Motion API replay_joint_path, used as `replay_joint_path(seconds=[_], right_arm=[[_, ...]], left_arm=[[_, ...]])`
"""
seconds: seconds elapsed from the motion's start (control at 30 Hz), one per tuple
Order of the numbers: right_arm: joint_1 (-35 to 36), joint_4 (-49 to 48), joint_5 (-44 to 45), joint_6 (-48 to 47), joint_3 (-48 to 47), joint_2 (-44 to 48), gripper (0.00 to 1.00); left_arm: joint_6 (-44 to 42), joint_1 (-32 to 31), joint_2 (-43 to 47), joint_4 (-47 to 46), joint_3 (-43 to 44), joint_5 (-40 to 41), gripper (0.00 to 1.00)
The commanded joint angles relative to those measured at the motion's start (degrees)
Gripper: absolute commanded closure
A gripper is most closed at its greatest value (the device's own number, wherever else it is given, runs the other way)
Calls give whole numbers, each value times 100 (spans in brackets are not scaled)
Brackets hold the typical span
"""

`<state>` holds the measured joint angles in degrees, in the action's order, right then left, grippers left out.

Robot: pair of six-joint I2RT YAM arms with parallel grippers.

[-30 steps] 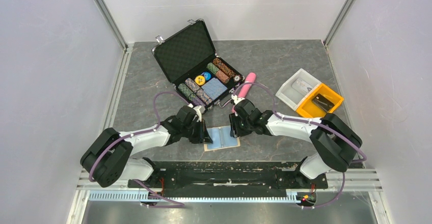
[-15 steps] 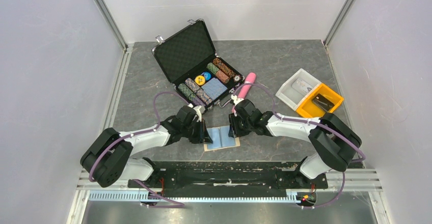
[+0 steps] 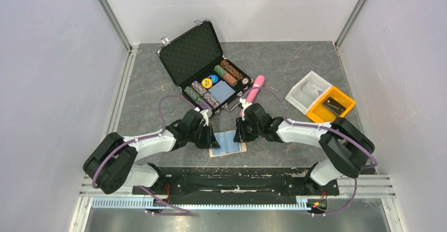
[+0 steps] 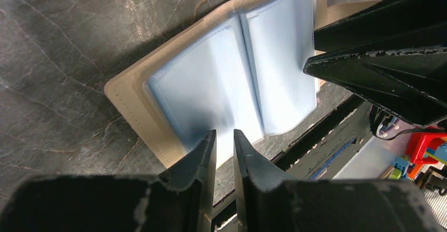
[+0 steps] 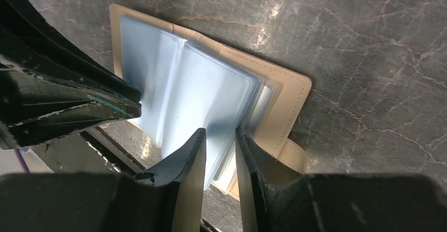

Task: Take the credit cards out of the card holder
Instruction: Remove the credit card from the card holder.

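A tan card holder (image 5: 291, 92) lies open on the grey table (image 3: 295, 63) between 2 grippers, its pale blue sleeves (image 4: 211, 87) showing. The left gripper (image 4: 225, 133) and right gripper (image 5: 220, 132) each hold their jaws narrowly parted over a sleeve edge. Whether either one pinches it cannot be told.

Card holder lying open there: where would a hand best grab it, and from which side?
Probably pinch the raised outer edge of the clear pages, coming down from above on the tab side. The card holder lies open and flat on the table, so its tan cover offers no lip, while the pages bulge upward there.
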<state>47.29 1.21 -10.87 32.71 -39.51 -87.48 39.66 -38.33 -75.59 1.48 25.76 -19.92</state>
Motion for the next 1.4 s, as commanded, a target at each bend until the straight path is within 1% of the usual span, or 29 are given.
replay_joint_path(seconds=[0.0,0.03,0.17,0.5,0.57,0.7,0.77,0.9,1.17,1.27,1.37], right_arm=[[64,-570,-522,187,4,226,72],[61,-605,-561,199,13,236,72],[73,-684,-690,145,26,337,64],[71,-631,-665,199,48,364,60],[65,-631,-665,191,41,384,60],[72,-647,-736,180,13,430,64],[71,-710,-804,199,35,464,64],[71,-930,-934,226,131,522,61],[66,-1144,-1009,315,215,620,63],[70,-1150,-1007,313,207,560,65],[70,-1194,-1039,336,215,506,66]], left_arm=[[104,-5,-31,35,-89,129,74],[104,-7,-32,30,-89,128,74],[108,-5,-32,43,-89,127,74],[121,-6,-34,45,-71,120,74],[122,1,-16,50,-82,127,73],[152,-4,6,54,-85,129,73],[147,-1,17,54,-78,129,73],[147,-1,35,70,-63,129,73],[263,0,403,203,-89,345,71],[345,0,572,267,-81,448,70],[415,-2,706,341,-70,546,65]])
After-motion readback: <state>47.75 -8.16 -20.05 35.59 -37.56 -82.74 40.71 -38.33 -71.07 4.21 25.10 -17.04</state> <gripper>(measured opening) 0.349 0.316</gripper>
